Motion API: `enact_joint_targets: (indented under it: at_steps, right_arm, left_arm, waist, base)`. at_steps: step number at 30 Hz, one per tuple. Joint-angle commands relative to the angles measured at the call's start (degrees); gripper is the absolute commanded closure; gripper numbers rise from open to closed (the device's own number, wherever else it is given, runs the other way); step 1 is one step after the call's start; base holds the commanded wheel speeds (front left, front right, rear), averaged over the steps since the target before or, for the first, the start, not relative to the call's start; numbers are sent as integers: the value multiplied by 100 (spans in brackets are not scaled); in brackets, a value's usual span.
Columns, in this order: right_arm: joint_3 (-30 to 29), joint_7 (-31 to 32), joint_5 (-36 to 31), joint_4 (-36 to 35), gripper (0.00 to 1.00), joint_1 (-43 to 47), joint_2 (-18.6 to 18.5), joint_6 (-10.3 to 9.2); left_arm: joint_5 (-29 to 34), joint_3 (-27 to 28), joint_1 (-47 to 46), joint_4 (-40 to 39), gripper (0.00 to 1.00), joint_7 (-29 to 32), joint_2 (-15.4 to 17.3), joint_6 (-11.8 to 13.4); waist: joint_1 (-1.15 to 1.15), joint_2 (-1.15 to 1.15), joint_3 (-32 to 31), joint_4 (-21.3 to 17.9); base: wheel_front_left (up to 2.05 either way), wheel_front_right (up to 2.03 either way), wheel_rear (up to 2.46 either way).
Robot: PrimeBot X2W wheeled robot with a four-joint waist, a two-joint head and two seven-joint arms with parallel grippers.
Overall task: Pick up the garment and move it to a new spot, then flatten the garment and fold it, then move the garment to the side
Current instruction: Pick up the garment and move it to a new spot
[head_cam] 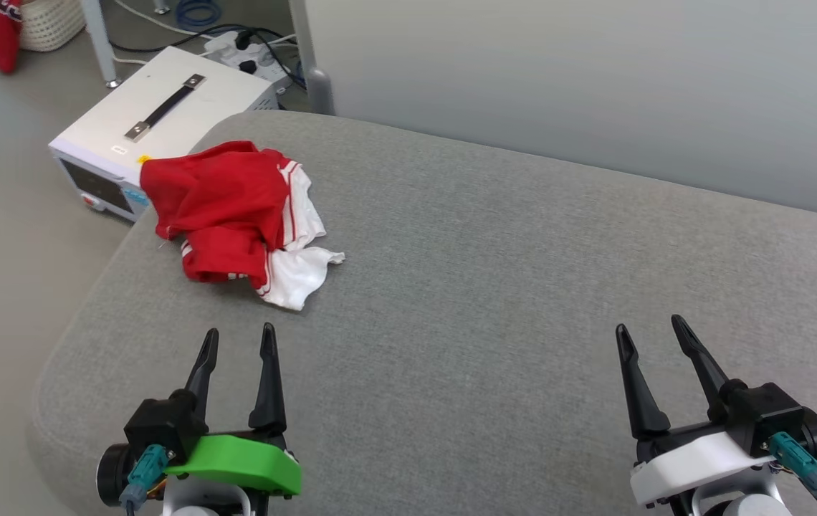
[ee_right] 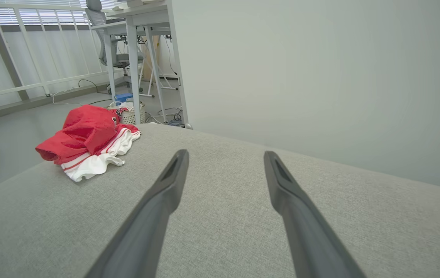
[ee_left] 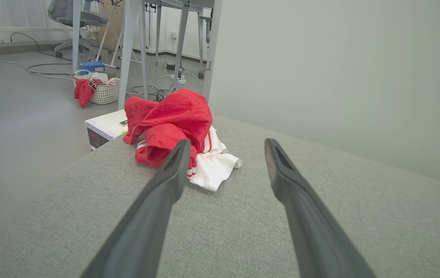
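The garment (head_cam: 236, 215) lies crumpled in a heap at the far left of the grey cushioned surface (head_cam: 523, 287), red cloth on top with white striped sleeves spilling out toward me. My left gripper (head_cam: 239, 340) hovers open just short of it, fingers pointing at the heap, nothing between them. In the left wrist view the garment (ee_left: 173, 123) sits straight ahead past the left gripper (ee_left: 225, 146). My right gripper (head_cam: 648, 326) stands open far to the right over bare fabric. From the right wrist the garment (ee_right: 88, 139) shows well off to the left of the right gripper (ee_right: 225, 154).
A white box with a black handle (head_cam: 158, 122) stands on the floor beyond the surface's left corner. A woven basket (ee_left: 104, 90) with red cloth hanging from it sits farther back by table legs and cables. A pale wall (head_cam: 595, 86) runs behind the surface.
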Motion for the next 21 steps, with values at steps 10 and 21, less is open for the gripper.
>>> enact_joint_targets:
  at_steps: [10, 21]
  right_arm:
    - [17, -58, 12, 41, 0, -91, -19, -5]
    - [-110, -58, -29, 28, 0, -85, -10, -5]
  left_arm:
    - [-56, -21, -91, 39, 0, -34, -28, -73]
    - [-48, -120, -102, 106, 0, -34, -28, -86]
  waist:
    - [0, 0, 22, 708]
    - [0, 0, 57, 794]
  base:
    - [0, 0, 0]
    - [0, 0, 0]
